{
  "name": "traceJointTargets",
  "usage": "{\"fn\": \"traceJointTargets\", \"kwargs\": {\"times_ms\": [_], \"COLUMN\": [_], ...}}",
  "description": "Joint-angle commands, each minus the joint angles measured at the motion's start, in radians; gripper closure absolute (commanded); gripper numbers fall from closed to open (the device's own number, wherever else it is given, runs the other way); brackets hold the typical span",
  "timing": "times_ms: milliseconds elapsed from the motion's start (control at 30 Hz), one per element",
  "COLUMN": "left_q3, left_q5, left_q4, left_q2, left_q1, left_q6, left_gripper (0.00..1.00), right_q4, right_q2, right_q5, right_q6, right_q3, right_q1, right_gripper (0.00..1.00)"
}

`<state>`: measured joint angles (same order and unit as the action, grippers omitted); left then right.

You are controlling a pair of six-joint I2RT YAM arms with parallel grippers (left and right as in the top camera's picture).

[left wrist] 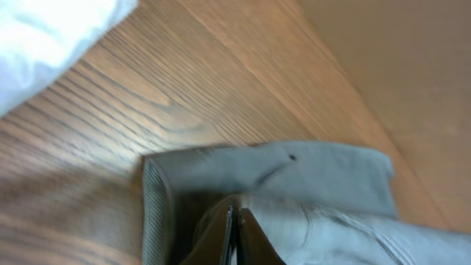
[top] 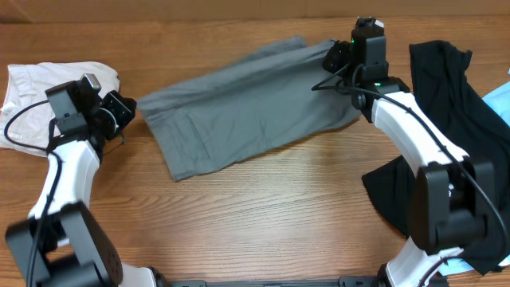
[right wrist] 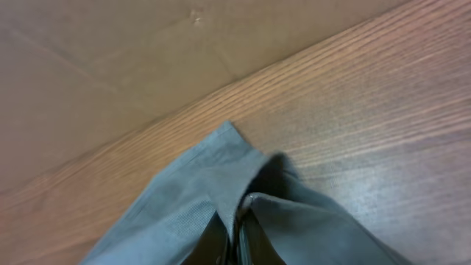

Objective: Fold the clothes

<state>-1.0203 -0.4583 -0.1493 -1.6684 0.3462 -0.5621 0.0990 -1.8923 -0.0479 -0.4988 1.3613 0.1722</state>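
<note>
The grey shorts (top: 243,112) lie spread across the middle of the wooden table, stretched between both arms. My left gripper (top: 127,110) is shut on their left end; the left wrist view shows its fingers (left wrist: 235,221) pinched together on the grey cloth (left wrist: 316,184). My right gripper (top: 335,56) is shut on their far right corner; the right wrist view shows its fingers (right wrist: 239,221) closed on a raised fold of the grey fabric (right wrist: 221,169).
A white folded garment (top: 36,100) lies at the far left, also showing in the left wrist view (left wrist: 44,37). A black garment (top: 454,104) lies at the right under the right arm. A pale blue item (top: 498,100) sits at the right edge.
</note>
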Motion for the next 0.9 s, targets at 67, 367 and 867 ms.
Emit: {"fn": "traceJointTargets", "kwargs": {"times_ms": [67,367,867], "left_q3": [-0.016,-0.017,-0.017], "left_q5": [0.051,0.036,0.087], "left_q4": [0.089,0.110,0.268], "left_q2": [-0.126,-0.189,-0.177], "left_q1": [-0.011,-0.015,-0.095], "left_q6": [-0.060,-0.063,-0.014], "left_gripper": [0.87,0.76,0.48], "right_q4": [-0.114,-0.193,0.445], "right_q2": [-0.048,-0.079,-0.077], "right_q5": [-0.020,-0.017,0.043], "right_q6": [0.009,0.010,0.051], "right_q3": [0.020,0.020,0.020], "right_q1": [-0.015,-0.014,-0.056], "right_gripper": [0.93,0.43,0.00]}}
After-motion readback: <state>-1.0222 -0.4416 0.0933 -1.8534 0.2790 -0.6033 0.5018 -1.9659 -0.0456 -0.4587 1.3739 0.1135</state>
